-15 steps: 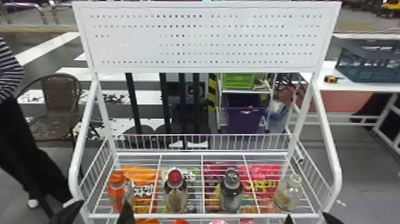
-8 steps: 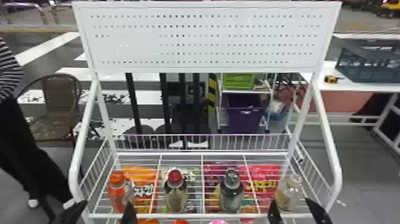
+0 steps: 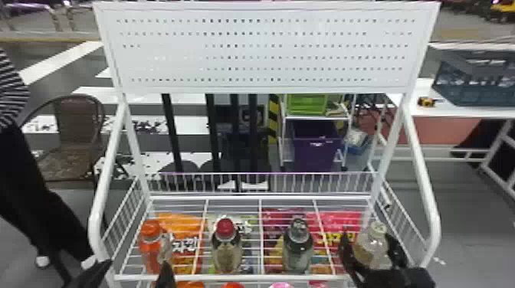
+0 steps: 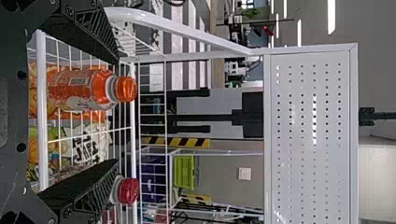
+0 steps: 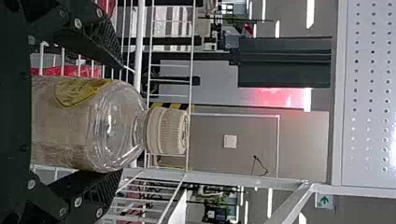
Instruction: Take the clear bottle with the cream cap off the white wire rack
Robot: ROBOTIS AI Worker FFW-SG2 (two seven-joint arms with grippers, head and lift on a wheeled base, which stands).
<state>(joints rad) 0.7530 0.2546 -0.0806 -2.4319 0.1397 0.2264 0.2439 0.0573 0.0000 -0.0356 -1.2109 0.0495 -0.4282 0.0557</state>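
Straddling the clear bottle with the cream cap [image 3: 371,245], the right gripper [image 3: 366,238] has its two black fingers parted, one on each side, unclenched. That bottle stands at the right end of a row of four on the white wire rack [image 3: 230,277], cap up, long axis vertical. The other three are one orange-capped orange bottle [image 3: 148,247], one red-capped bottle [image 3: 226,251] and one dark-capped bottle [image 3: 298,247]. The left gripper [image 3: 137,263], fingers spread and empty, is near the orange one.
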